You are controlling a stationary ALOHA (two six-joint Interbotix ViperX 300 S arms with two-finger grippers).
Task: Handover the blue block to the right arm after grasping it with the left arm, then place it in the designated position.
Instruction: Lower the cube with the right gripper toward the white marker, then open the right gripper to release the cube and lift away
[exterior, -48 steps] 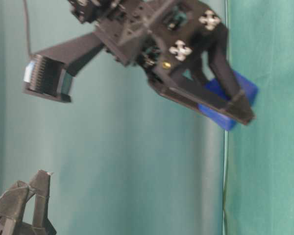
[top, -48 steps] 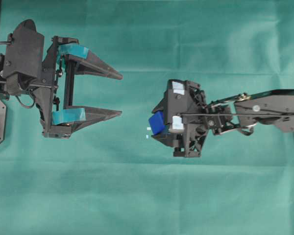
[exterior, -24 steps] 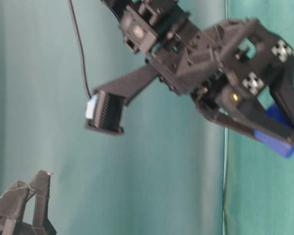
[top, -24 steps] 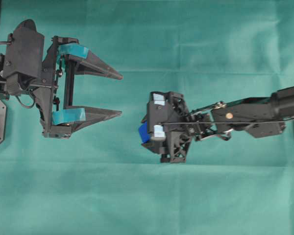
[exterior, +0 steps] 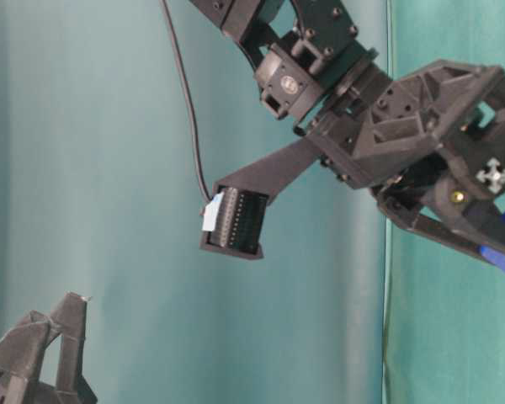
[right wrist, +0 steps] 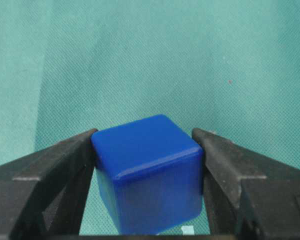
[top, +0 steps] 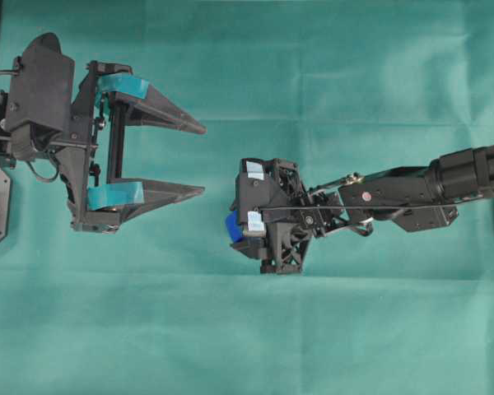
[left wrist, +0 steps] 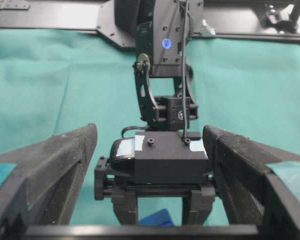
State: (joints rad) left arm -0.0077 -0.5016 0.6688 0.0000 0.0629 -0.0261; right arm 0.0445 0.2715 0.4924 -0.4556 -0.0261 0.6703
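- My right tool [right wrist: 149, 175] is clamped on the blue block [right wrist: 149, 172], one plain black finger [right wrist: 50, 175] against each side, above the green cloth [top: 313, 74].
- My left tool [top: 199, 159] stands wide apart with nothing between its teal-taped fingers [top: 115, 195], well left of the block.

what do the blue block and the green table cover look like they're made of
Blue block: probably hard plastic, smooth and semi-glossy, judging by soft highlights along its rounded edges.

Green table cover: looks like thin nonwoven or fine-woven cloth, matte, with a fine dotted texture and shallow creases in the overhead view. The exact fibre cannot be told.
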